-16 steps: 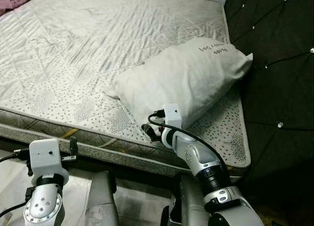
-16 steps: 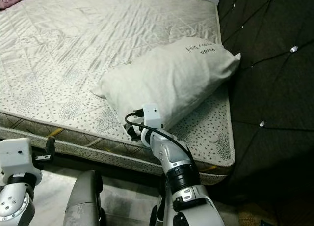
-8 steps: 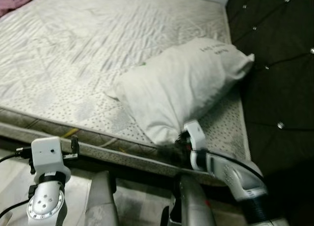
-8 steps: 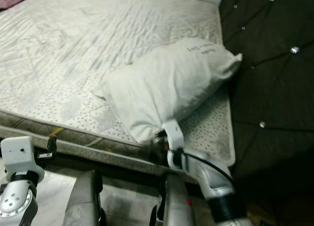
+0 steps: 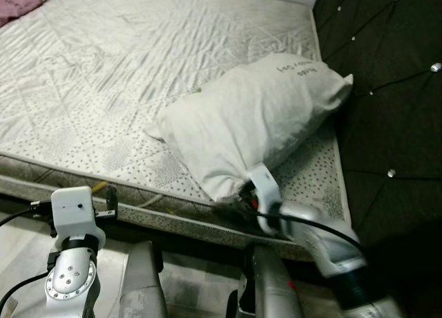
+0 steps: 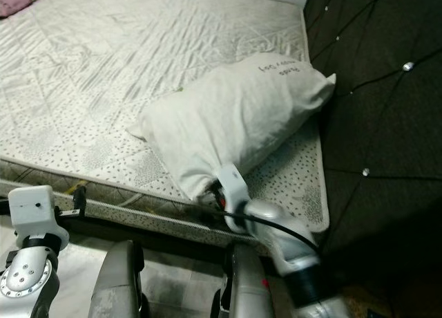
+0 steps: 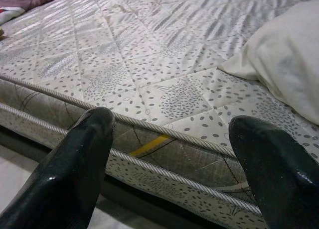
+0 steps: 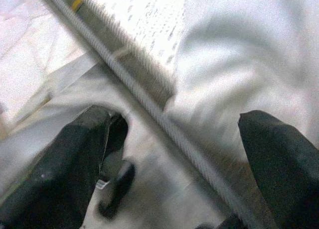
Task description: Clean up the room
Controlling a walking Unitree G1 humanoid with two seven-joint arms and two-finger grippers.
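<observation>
Robot reaches for pillow at the bed's edge

The left gripper (image 7: 169,169), fingers spread and empty, hangs beside the bare mattress (image 5: 138,76). The white pillow (image 5: 255,117) lies askew near the dark headboard (image 5: 387,90); the right gripper (image 8: 174,174), jaws apart, sits at its lower corner. Tidying appears barely begun; the pillow is not yet straightened.

White pillow (image 5: 255,121) on bare mattress (image 5: 103,76), right gripper (image 5: 242,195) at its lower corner, dark tufted headboard (image 5: 387,90)
</observation>
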